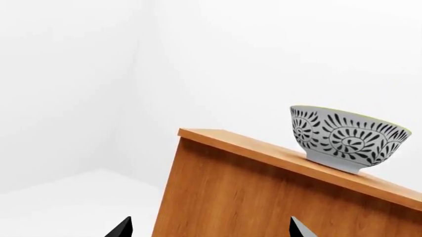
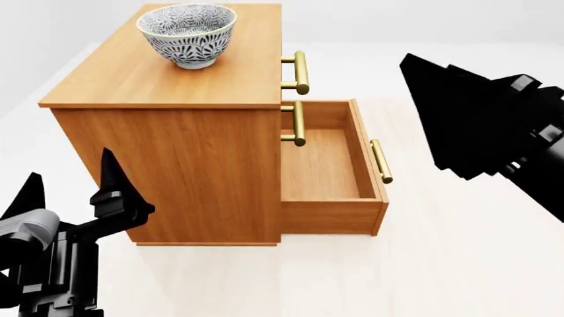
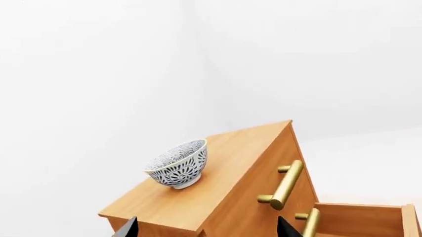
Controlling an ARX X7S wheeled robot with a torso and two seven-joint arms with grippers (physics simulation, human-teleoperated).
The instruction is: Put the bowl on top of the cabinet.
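1. The left claw sits nearest the head camera, low at the left, its two dark fingers spread apart with nothing between them. It is level with the top of the cabinet and clear of it.
2. The right claw cannot be seen in the head view; only the black bulk of the right arm shows there, raised at the right, well apart from the cabinet. In the right wrist view two dark fingertips stand wide apart at the frame edge, empty.
3. The floor is pale and bare around the cabinet's base.
4. The cabinet is an orange-brown wooden chest. Its lower drawer is pulled out, and its inside is bare. Brass bar handles run down the front.
5. The upper drawers appear closed.
6. The bowl stands upright on its foot on the flat top of the cabinet, near the middle, set in from every edge. White with a dark leaf pattern outside; nothing shows in it.
7. White walls lie behind.
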